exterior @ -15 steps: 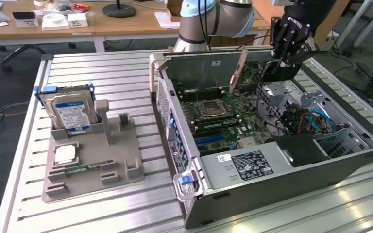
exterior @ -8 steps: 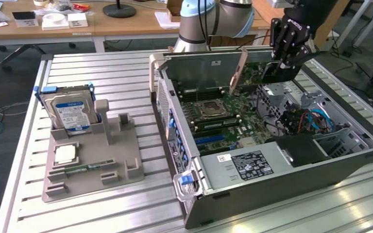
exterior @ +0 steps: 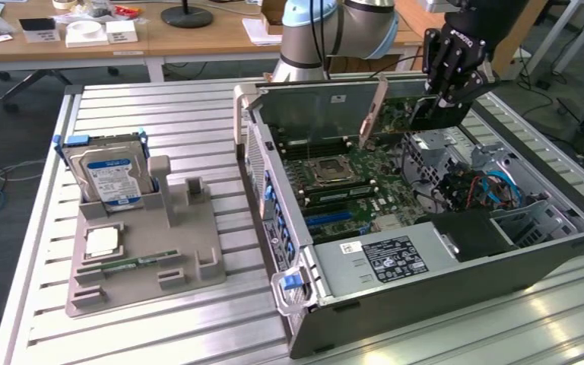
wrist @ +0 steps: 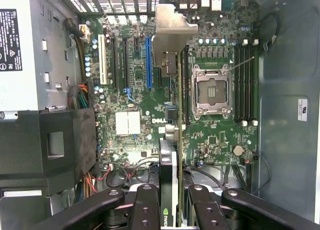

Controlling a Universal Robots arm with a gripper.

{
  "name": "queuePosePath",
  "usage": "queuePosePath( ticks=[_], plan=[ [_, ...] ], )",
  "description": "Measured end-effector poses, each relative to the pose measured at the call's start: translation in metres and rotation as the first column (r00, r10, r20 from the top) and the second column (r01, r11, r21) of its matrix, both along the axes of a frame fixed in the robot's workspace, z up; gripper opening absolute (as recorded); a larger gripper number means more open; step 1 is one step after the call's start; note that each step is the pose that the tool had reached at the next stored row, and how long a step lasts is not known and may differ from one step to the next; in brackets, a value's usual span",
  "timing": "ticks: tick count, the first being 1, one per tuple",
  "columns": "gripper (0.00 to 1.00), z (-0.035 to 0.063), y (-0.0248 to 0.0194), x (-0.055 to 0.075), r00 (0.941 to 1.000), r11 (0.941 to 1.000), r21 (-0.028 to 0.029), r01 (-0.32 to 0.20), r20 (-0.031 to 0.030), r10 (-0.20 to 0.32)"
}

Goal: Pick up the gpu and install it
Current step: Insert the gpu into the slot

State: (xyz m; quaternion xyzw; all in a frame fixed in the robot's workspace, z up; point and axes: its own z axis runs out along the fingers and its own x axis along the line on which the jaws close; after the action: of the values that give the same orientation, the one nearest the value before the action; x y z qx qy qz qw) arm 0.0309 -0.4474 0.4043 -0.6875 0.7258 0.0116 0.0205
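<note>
My gripper hangs over the far side of the open computer case, with the gpu between its fingers. The gpu is a thin card held on edge, with a black face and a brownish edge on the exterior view's left. In the wrist view the gpu runs edge-on away from my gripper, ending in its metal bracket. It hovers above the green motherboard, between the blue slot and the CPU socket. Whether the card touches a slot I cannot tell.
A grey holder on the slatted table at the exterior view's left carries an upright silver hard drive, a CPU chip and a green memory stick. Inside the case sit a power supply, drive cages and cables.
</note>
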Motion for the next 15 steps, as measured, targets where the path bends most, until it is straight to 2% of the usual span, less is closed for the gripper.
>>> queuePosePath(
  ticks=[9,15],
  plan=[
    [0.27,-0.007,-0.0002,-0.001,1.0,1.0,0.0,0.0,-0.0004,0.0],
    [0.27,-0.0071,-0.0002,-0.0011,1.0,1.0,0.0001,0.0,-0.0003,0.0]
  ],
)
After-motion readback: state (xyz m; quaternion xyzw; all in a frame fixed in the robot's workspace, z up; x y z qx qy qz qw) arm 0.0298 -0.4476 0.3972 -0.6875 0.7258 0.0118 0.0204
